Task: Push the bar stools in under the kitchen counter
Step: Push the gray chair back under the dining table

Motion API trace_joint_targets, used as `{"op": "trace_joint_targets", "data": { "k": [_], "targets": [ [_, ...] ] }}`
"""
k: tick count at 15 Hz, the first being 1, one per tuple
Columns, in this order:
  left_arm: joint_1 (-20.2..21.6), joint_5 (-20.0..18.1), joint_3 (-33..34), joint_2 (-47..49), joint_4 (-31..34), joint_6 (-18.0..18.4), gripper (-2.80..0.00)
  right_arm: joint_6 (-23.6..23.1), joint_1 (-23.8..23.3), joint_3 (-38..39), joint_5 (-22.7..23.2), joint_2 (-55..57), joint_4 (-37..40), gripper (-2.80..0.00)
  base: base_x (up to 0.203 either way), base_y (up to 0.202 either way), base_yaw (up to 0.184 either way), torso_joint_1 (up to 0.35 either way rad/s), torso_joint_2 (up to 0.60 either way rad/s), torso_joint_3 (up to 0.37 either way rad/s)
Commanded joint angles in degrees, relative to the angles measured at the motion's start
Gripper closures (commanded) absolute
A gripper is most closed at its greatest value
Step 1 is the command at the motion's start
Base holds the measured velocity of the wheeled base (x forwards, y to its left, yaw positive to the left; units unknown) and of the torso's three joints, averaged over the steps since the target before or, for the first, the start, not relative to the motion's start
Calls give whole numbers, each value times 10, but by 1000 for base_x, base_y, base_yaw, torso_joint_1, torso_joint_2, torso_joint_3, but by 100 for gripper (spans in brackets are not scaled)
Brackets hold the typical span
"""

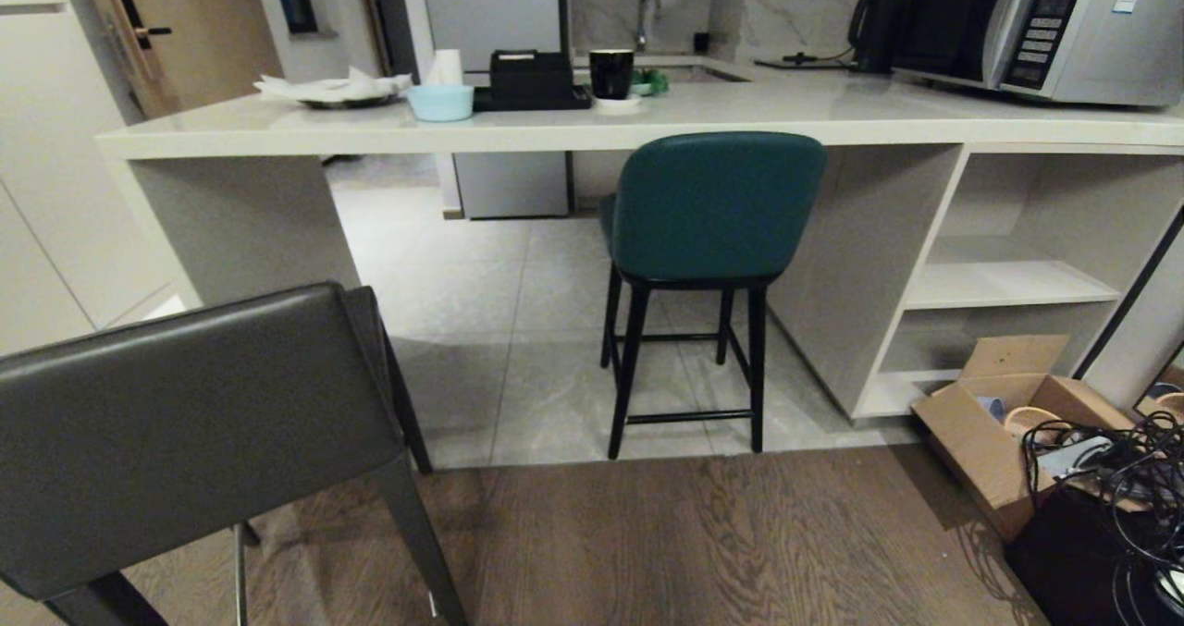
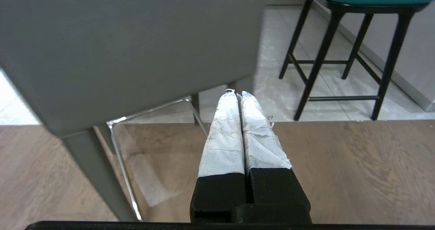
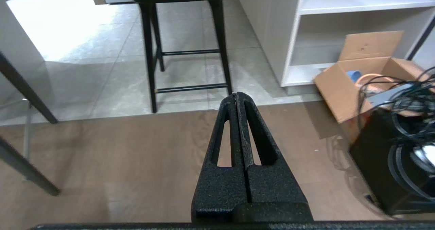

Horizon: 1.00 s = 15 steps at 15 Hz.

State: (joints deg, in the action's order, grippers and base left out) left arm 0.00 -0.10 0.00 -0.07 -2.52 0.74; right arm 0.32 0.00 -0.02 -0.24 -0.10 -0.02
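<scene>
A teal bar stool on thin black legs stands at the kitchen counter, its seat partly under the slab. A boxy dark grey bar stool stands close in front at the left, out on the wood floor, away from the counter. Neither arm shows in the head view. My left gripper is shut and empty, hanging low just behind and below the grey stool's back. My right gripper is shut and empty above the wood floor, short of the teal stool's legs.
An open cardboard box and a tangle of black cables on a dark unit lie at the right by the white shelf cubbies. On the counter stand a microwave, a blue bowl and a black cup.
</scene>
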Motion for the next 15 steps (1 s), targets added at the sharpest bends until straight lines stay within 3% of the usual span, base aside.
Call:
{"op": "trace_joint_targets", "data": {
  "k": [1,15],
  "targets": [
    [0,0,11,1,0,0,0,0,0,0,0,1,-1,0,0,193,-3,7,-1,-1],
    [0,0,11,1,0,-1,0,-1,0,-1,1,1,-1,0,0,199,-2,2,3,4]
  ]
}}
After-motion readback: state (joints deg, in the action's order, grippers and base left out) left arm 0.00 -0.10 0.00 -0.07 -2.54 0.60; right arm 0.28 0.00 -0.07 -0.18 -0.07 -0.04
